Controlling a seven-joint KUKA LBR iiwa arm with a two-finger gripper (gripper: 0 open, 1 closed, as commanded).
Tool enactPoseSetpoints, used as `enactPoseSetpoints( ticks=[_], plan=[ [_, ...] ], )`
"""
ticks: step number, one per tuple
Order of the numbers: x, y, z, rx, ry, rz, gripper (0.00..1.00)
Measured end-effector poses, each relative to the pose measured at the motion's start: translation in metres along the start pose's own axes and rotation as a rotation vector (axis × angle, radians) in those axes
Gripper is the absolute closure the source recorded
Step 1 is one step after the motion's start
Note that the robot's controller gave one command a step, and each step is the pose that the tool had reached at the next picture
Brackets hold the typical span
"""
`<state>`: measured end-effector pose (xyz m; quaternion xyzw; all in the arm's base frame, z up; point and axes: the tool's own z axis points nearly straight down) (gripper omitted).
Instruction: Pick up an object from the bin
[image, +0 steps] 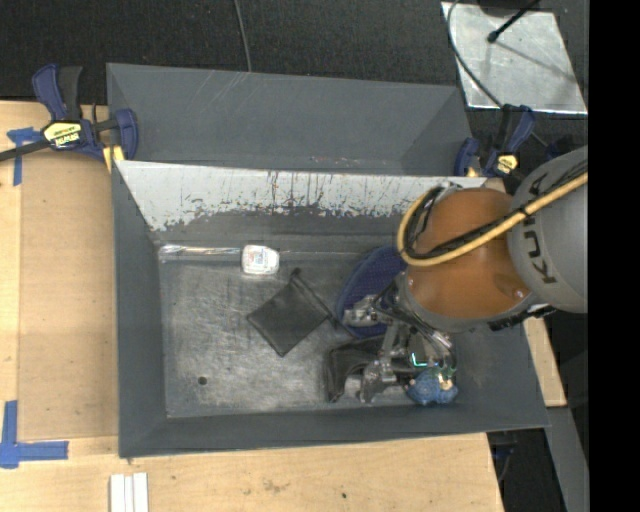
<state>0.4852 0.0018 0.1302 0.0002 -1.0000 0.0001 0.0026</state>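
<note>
Grey metal bin (140, 330), yours to check.
Tool (398, 362): low in the right front corner; how far open, you cannot tell.
Black flat square (285, 320): mid-floor.
Dark blue curved piece (362, 280): behind the tool.
Black lump (345, 368): at the tool's left.
Small blue thing (432, 390): just right.
White cap (259, 260): back left, well apart.

Two blue pieces (365, 282), two black (288, 320) — one white (259, 260).

Robot lab: KUKA arm (552, 240), grey bin (280, 120).
</note>
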Motion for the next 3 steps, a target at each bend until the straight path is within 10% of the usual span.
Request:
enactPoseSetpoints(
  ticks=[1,2,3],
  plan=[
    [-0.004,-0.015,0.056,0.001,-0.012,-0.227,0.00],
    [-0.007,-0.013,0.053,0.000,-0.024,-0.227,1.00],
    [-0.058,-0.104,-0.110,0.004,-0.010,-0.531,1.00]
  ],
)
